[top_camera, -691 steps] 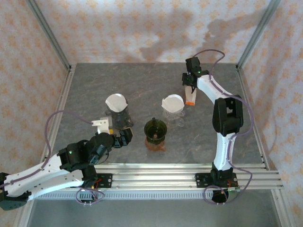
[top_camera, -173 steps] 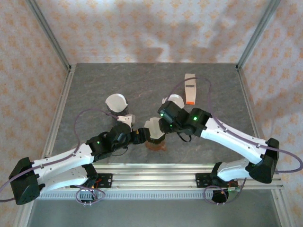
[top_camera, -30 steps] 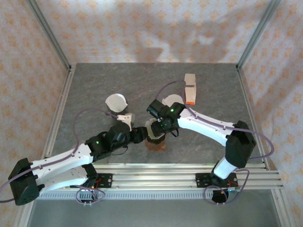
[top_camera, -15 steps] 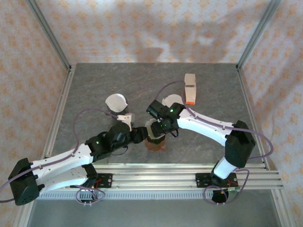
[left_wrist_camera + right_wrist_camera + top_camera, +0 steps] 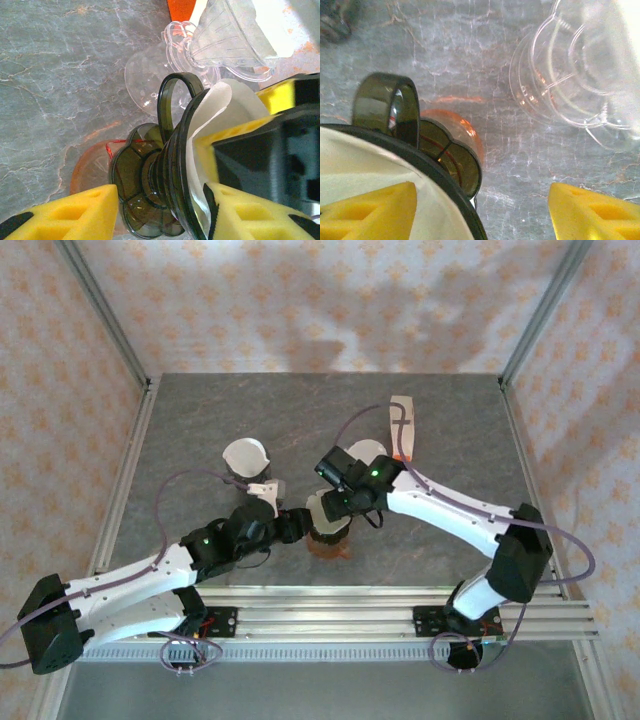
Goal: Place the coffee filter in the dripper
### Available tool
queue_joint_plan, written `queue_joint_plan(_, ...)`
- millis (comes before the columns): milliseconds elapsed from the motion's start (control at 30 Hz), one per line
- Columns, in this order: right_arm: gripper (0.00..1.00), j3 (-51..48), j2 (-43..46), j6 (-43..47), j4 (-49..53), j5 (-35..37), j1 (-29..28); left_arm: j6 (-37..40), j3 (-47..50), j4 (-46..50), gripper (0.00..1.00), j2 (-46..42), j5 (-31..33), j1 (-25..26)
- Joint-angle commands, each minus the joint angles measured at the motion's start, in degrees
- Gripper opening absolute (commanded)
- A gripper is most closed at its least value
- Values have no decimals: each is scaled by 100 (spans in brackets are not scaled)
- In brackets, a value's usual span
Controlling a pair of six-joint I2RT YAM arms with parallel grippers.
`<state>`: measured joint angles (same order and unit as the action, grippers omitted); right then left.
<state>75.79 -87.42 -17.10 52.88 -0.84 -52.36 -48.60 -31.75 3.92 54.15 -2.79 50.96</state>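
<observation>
Top cam: bright, even, diffuse light from above, no hard glare on table (image 5: 200, 420). Soft blotchy arm shadows land on back wall (image 5: 330, 310), so src sits up front/overhead. Img a bit soft, low-res, warm cast. Left wrist cam: table sharp, top-right corner blown out white, specular streaks on clear dripper (image 5: 225, 35). L gripper pads (image 5: 75, 210) are close to lens and slightly soft. Right wrist cam: softer overall, top-right clipped, clear dripper washed out. R gripper pads (image 5: 370, 210) blurry. Filter (image 5: 360, 160) nr clipping, no texture.

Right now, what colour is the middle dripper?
The dripper is dark smoky olive, clearest in left wrist view.
</observation>
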Motion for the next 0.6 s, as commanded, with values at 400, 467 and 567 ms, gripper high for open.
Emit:
queue_joint_plan(400, 71, 340, -39, -145, -110, 477, -2, -51, 107, -45, 49, 61, 1, -29)
queue_joint_plan(467, 71, 357, -5, -140, -95, 451, -2, -53, 97, -45, 49, 59, 5, -33)
queue_joint_plan(567, 71, 304, 201, -165, -109, 470, -2, -58, 99, -56, 50, 66, 15, -33)
